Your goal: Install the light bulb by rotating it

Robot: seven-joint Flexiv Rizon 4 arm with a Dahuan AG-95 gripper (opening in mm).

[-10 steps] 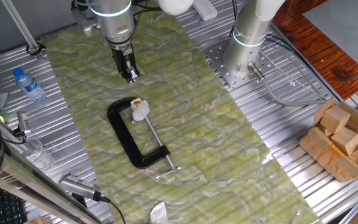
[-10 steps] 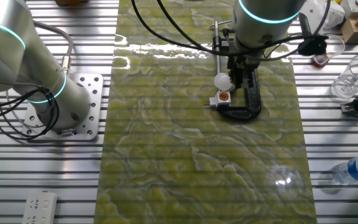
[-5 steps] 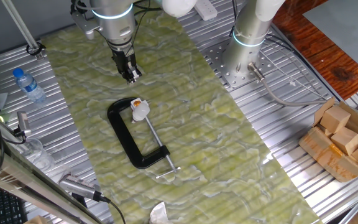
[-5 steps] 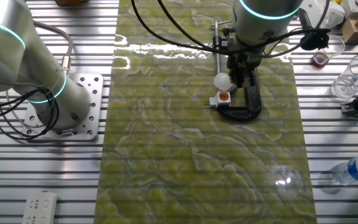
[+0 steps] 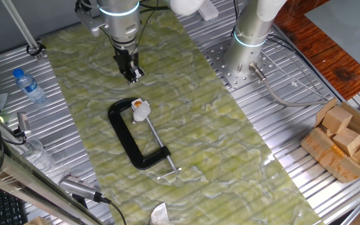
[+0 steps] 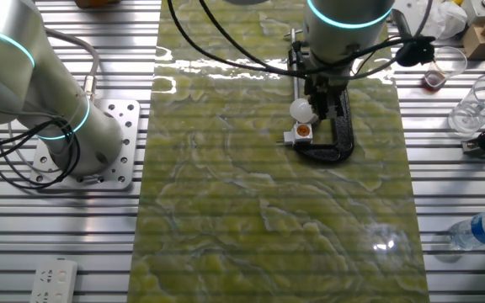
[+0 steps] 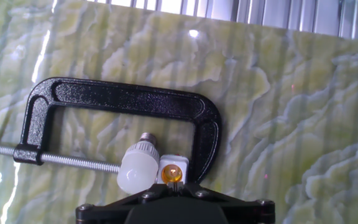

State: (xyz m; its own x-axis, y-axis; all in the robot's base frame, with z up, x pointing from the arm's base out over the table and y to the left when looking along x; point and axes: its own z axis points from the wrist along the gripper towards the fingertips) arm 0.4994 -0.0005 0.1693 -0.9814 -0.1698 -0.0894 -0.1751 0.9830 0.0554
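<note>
I see even, bright overhead light in all three views, with soft, short shadows. The glossy green marbled mat (image 6: 251,194) throws white glare at about 10 o'clock in the other fixed view and a small hot spot at 5 o'clock. In the hand view, glare streaks run down the mat at 9 o'clock and a bright dot sits at 12. The ribbed aluminium tabletop (image 5: 330,194) shines. Both fixed views are sharp; the dark housing at 6 o'clock in the hand view is soft.

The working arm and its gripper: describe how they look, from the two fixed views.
The arm is a thick silver-grey cylinder with a glowing cyan ring around it. Black cables loop off it. Its gripper is small, dark and narrow, with two slim black fingers.
</note>
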